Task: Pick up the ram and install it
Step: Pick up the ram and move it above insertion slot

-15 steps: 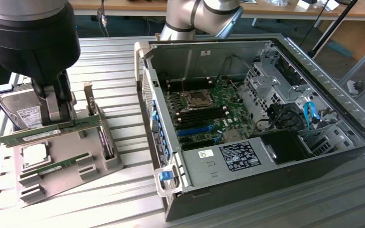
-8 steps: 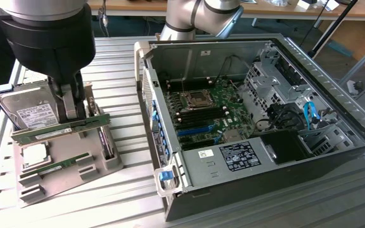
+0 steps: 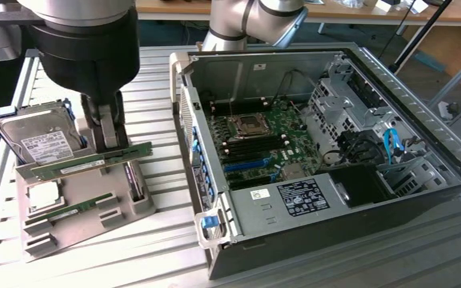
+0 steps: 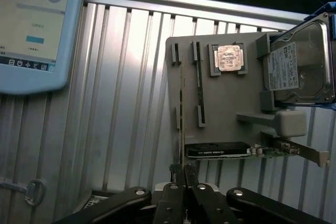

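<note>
Exterior view: the pincer (image 3: 112, 143) is closed on the ram (image 3: 70, 167), clamping the green stick near its middle. The ram stands on its long edge and runs slightly tilted above the grey holder (image 3: 94, 227), just in front of the hard drive (image 3: 38, 141). A second, like stick (image 3: 74, 210) lies seated in the holder, beside the silver processor (image 3: 42, 195). The open computer case (image 3: 239, 69) stands on the table (image 3: 158, 255) to the exterior view's right, well apart from the ram.

Wrist view: the pincer (image 4: 184, 182) has its jaws drawn nearly together on the ram (image 4: 181, 108), which shows edge-on as a thin line. The holder (image 4: 231, 103) lies beyond it, carrying the second stick (image 4: 200, 85).
</note>
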`<state>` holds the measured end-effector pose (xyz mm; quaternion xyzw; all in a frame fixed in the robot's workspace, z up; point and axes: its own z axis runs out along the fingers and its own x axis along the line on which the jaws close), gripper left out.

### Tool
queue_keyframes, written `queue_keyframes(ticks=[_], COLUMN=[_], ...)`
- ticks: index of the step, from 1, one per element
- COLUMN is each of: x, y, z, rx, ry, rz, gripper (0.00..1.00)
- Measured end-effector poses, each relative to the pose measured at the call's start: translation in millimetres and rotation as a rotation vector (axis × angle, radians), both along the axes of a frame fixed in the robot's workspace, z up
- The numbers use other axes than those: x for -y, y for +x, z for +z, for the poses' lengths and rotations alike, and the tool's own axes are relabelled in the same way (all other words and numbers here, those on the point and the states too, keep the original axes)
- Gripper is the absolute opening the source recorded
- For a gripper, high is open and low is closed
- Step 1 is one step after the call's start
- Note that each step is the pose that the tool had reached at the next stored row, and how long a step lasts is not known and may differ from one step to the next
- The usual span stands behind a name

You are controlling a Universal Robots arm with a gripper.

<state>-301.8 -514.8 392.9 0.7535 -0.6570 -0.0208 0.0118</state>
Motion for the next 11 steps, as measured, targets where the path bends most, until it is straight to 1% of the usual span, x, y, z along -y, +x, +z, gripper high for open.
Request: queue_keyframes(ticks=[11], x=[0.0], y=[24.8], z=[0.0], rx=[0.0000], ry=[0.0000], rz=[0.000], gripper=[0.12])
